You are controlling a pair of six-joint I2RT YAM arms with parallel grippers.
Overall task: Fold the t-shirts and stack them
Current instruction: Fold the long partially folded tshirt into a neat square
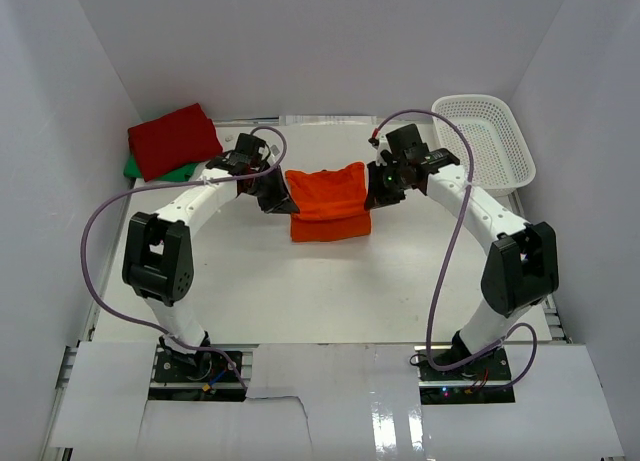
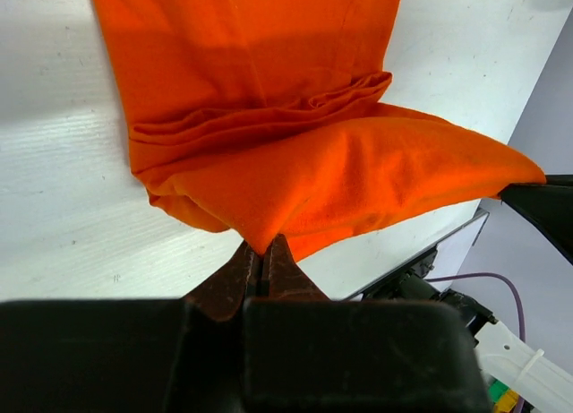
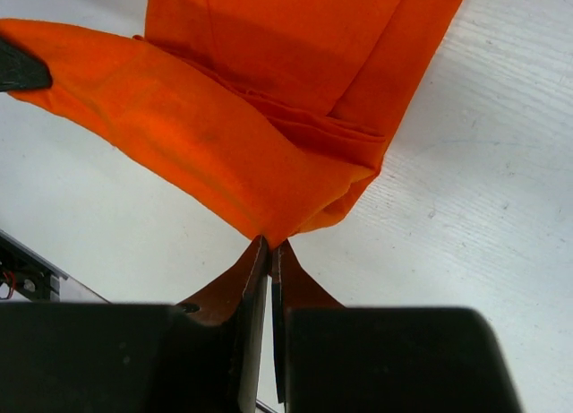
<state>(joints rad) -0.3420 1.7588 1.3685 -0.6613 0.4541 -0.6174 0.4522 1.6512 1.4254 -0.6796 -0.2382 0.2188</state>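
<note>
L gripper (image 2: 264, 249), R gripper (image 3: 270, 245) pinch tee (image 1: 330, 203).

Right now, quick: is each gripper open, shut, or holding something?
Left gripper: closed, pinching one lifted corner of the orange t-shirt.
Right gripper: closed, pinching the other lifted corner of the same shirt.

The top external view looks down from high behind the arms, their bases along its bottom edge, and takes in the whole table (image 1: 250, 291). The left wrist view sits just behind the left gripper (image 2: 261, 256), the right wrist view just behind the right gripper (image 3: 269, 250); both face downward at very close range. All three share the orange t-shirt (image 1: 328, 203); each wrist view catches the other gripper's tip at a side edge.
</note>
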